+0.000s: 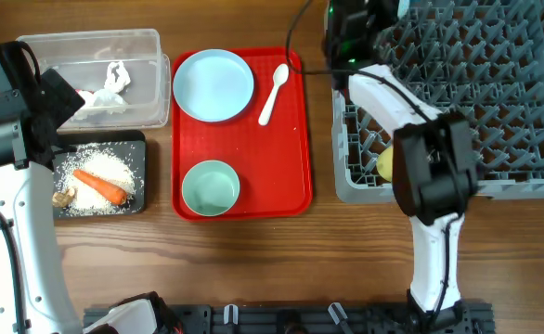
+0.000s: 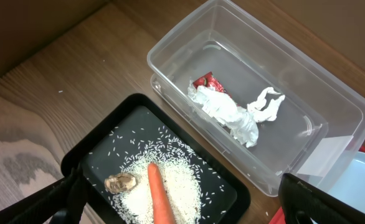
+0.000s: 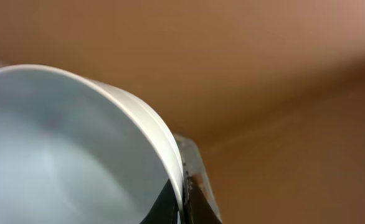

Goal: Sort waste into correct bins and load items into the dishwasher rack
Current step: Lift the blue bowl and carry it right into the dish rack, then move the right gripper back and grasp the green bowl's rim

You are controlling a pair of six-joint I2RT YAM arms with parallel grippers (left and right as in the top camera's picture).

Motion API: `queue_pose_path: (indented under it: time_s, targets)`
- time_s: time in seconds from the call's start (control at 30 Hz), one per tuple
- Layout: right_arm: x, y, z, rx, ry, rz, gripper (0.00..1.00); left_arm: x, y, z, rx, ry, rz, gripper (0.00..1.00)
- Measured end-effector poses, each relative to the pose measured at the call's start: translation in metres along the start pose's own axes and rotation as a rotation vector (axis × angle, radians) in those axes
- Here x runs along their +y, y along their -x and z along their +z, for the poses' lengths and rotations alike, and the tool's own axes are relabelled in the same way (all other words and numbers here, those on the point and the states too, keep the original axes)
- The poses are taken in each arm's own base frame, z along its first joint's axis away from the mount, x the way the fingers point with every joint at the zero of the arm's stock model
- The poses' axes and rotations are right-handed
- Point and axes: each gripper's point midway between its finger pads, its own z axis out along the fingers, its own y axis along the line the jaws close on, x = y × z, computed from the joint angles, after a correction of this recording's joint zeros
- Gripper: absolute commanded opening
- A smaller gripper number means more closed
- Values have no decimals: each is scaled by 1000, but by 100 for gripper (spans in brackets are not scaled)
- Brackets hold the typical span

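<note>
My left gripper is open and empty, hovering over the black tray, which holds rice, an orange carrot and a brown scrap. The clear tub holds white tissue and a red wrapper. My right gripper is shut on the rim of a light blue bowl, at the far left corner of the grey rack. A yellow cup lies in the rack. On the red tray are a light blue plate, a white spoon and a pale green bowl.
The tub and black tray sit one behind the other at the left, with the red tray between them and the rack. My right arm stretches over the rack's left edge. Bare wood lies along the table front.
</note>
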Motion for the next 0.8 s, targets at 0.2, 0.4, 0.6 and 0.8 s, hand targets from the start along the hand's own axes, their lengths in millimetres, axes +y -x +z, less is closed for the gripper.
queue_pose_path:
  time_s: [0.2, 0.4, 0.6, 0.8]
  targets:
    - [25, 1, -3, -19, 19, -116, 4, 0, 0, 0, 0, 0, 0, 100]
    - [28, -8, -3, 20, 2, -167, 70, 0, 0, 0, 1, 0, 0, 100]
    - [43, 15, -36, -30, -5, -154, 90, 0, 0, 0, 0, 0, 0, 100]
    - [9, 67, -86, -184, -112, 73, 96, 0, 0, 0, 1, 0, 0, 100]
